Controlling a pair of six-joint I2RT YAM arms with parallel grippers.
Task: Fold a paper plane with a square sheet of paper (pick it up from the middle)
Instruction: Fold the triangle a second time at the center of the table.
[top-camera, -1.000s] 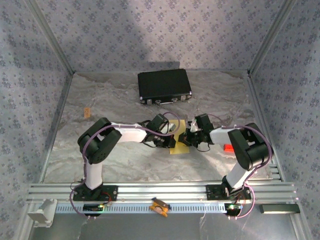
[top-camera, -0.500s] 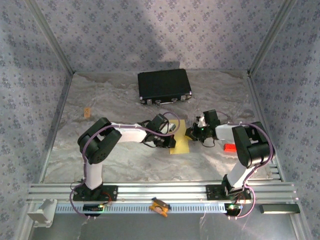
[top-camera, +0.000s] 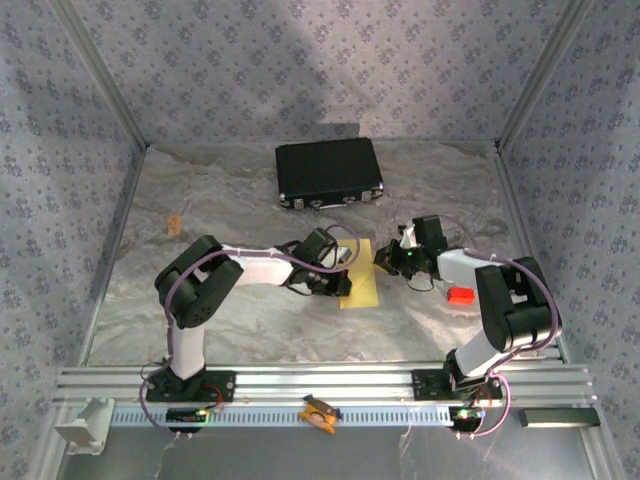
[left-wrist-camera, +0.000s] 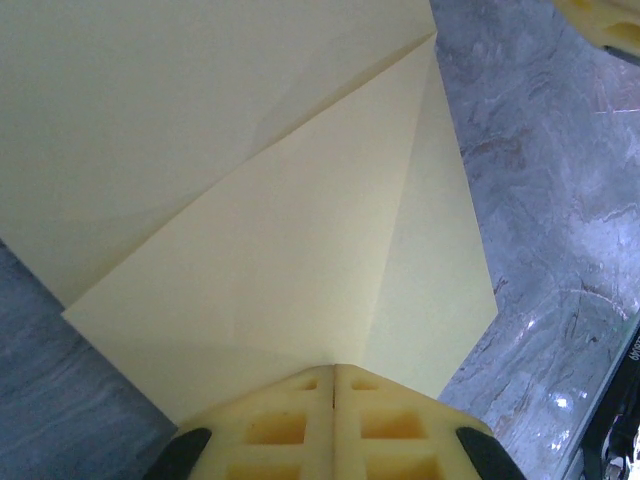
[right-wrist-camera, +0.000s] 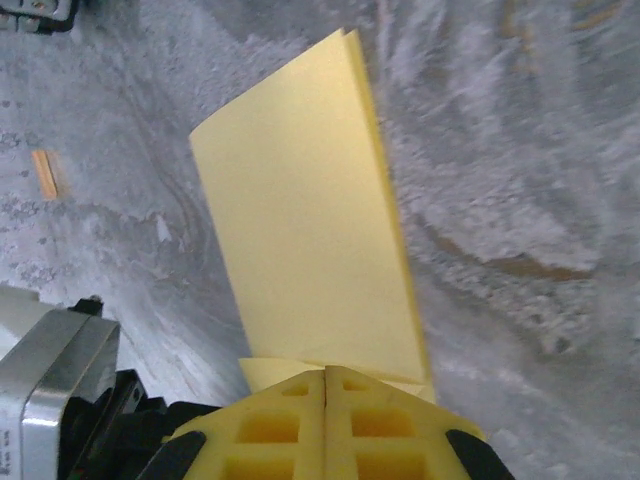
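The yellow sheet of paper (top-camera: 362, 285) lies folded mid-table between my two grippers. In the left wrist view the paper (left-wrist-camera: 280, 200) shows diagonal creases running towards my left gripper (left-wrist-camera: 333, 368), whose fingers are shut at the paper's left edge (top-camera: 341, 282). In the right wrist view the paper (right-wrist-camera: 300, 220) stretches away as a two-layer panel from my right gripper (right-wrist-camera: 326, 370), which is shut just clear of its near edge, with a lower layer peeking out beneath. From above, the right gripper (top-camera: 386, 259) sits at the paper's upper right corner.
A black case (top-camera: 329, 172) lies at the back of the table. A small orange clip (top-camera: 174, 225) rests at the far left, also seen from the right wrist (right-wrist-camera: 43, 173). A red object (top-camera: 460, 296) sits by the right arm. Patterned walls enclose the table.
The right gripper has drawn back to the right and slightly away, uncovering more of the yellow paper. The left arm has stayed where it was.
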